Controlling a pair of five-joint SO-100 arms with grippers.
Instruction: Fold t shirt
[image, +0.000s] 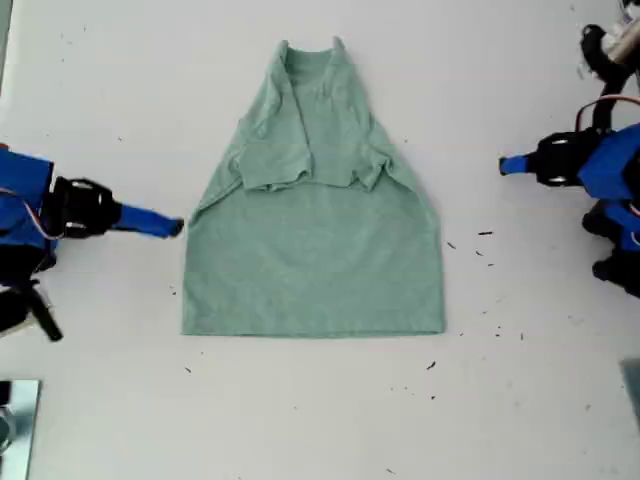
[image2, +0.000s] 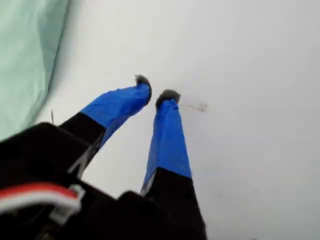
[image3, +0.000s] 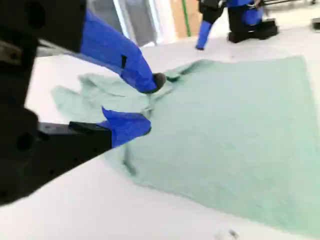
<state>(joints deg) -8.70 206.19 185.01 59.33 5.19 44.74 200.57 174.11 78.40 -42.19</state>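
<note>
T shirt (image: 312, 250) flat on surface (image: 520, 400), sleeves tucked inward for folding. My second gripper (image3: 151, 104) apart beside its edge, likely for pinching; my first gripper (image2: 155, 89) barely apart, empty.

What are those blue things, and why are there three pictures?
They are the pinchers of two small robot arms. One picture looks down from above on a white table with a green t shirt lying flat, its sleeves already folded in. The other two come from little cameras riding on each arm. My first gripper is over bare table, open only a crack. My second gripper is open at the shirt's edge. Neither holds anything.
</note>
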